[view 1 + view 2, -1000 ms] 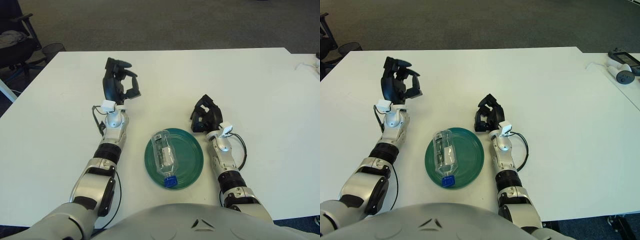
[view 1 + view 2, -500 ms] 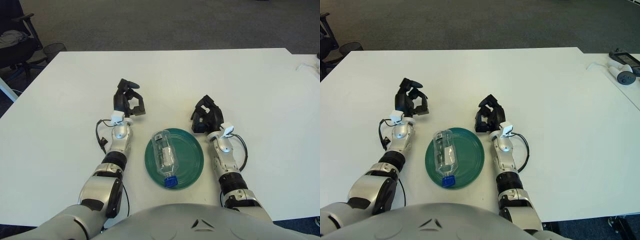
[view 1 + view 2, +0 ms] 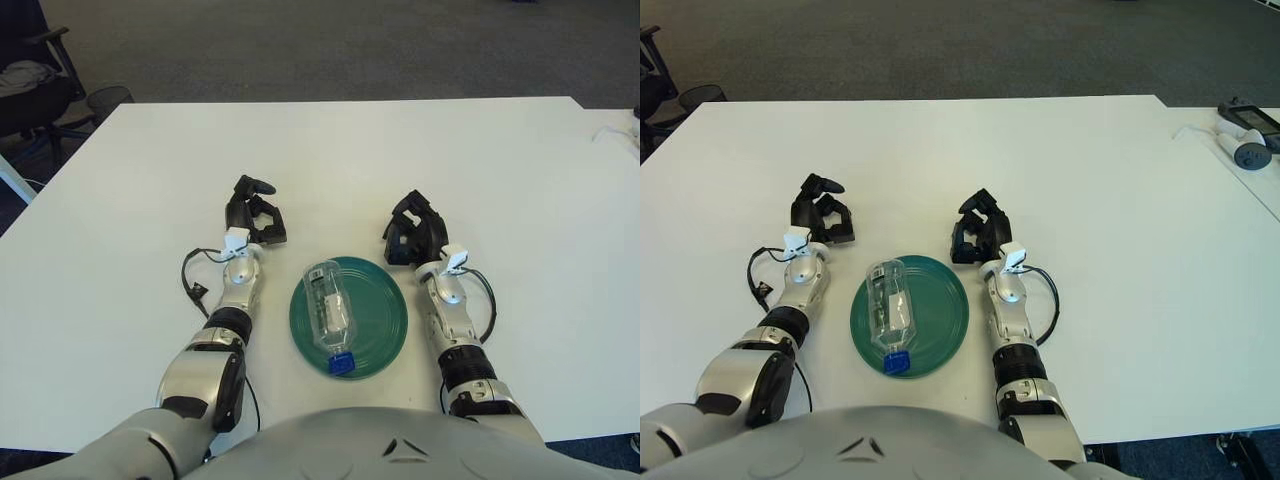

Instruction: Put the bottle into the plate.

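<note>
The bottle (image 3: 328, 315) is seen lying on its side inside the plate (image 3: 385, 305), blue cap (image 3: 342, 363) toward the robot, base toward the far rim. The plate sits on the desk (image 3: 400, 160) between the two arms. Nothing is held. The left hand (image 3: 254, 212) is seen just left of the plate, fingers loosely curled around nothing. The right hand (image 3: 410, 231) shows at the plate's far right edge, fingers likewise curled and empty. Both hands are kept clear of the plate, probably because the placement is judged complete.
</note>
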